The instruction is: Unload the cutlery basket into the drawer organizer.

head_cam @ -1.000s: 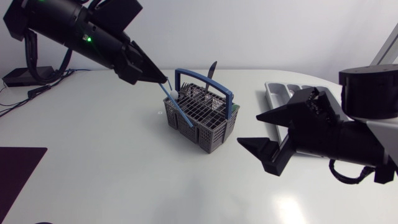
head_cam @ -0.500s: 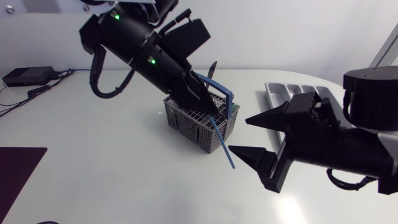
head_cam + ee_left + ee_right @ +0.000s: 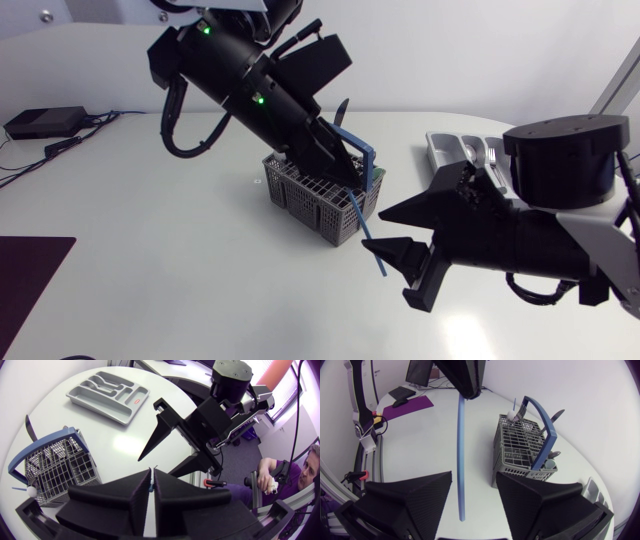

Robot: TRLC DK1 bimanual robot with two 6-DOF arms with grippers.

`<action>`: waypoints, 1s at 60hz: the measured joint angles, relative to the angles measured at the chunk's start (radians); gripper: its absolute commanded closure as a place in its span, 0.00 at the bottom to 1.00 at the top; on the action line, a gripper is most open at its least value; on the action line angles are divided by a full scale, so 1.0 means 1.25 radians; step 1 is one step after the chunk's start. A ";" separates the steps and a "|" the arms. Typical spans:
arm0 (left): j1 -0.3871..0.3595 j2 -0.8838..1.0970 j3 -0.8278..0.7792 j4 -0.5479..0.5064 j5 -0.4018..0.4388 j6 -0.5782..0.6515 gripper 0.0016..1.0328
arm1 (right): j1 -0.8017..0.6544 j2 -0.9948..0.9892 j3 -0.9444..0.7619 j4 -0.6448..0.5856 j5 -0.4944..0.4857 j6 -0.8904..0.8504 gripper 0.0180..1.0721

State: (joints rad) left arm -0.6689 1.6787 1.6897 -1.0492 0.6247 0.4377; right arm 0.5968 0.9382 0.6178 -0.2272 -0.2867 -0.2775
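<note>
Cutlery basket (image 3: 300,193) with upright knife (image 3: 341,108)

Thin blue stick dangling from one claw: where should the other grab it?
Take the thin blue stick by its free lower half, sideways across the shaft: it hangs near upright, top pinched in the left gripper, lower end inside the open right gripper.

My left arm (image 3: 235,75) is mostly matte black housing, boxy near the wrist, with 2 small green lights (image 3: 207,29) on it and black cables (image 3: 172,118) looping off the back. The left gripper (image 3: 354,190) tapers into 2 broad wedge fingers (image 3: 112,497). My right arm (image 3: 612,235) has a silver-grey link behind a fat black cylindrical joint (image 3: 560,160). The right gripper (image 3: 400,233) has 2 matching black wedges (image 3: 407,502) with a fine woven texture.
</note>
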 measured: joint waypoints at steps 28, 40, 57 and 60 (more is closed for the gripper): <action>0.003 0.000 0.000 0.000 0.001 -0.006 0.62 | 0.025 0.010 0.000 -0.004 0.002 0.000 0.95; 0.051 -0.012 0.027 0.061 0.006 -0.072 0.12 | 0.023 -0.014 0.000 -0.059 0.003 0.000 0.95; 0.228 -0.084 0.034 0.156 0.002 -0.119 0.07 | -0.109 -0.127 0.000 -0.151 0.002 -0.001 0.95; 0.261 -0.093 0.026 0.183 -0.009 -0.120 0.07 | -0.151 -0.135 0.002 -0.158 0.002 -0.001 0.94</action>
State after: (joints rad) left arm -0.3428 1.5623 1.7218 -0.8200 0.6136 0.2874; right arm 0.4076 0.7700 0.6197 -0.4252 -0.2844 -0.2783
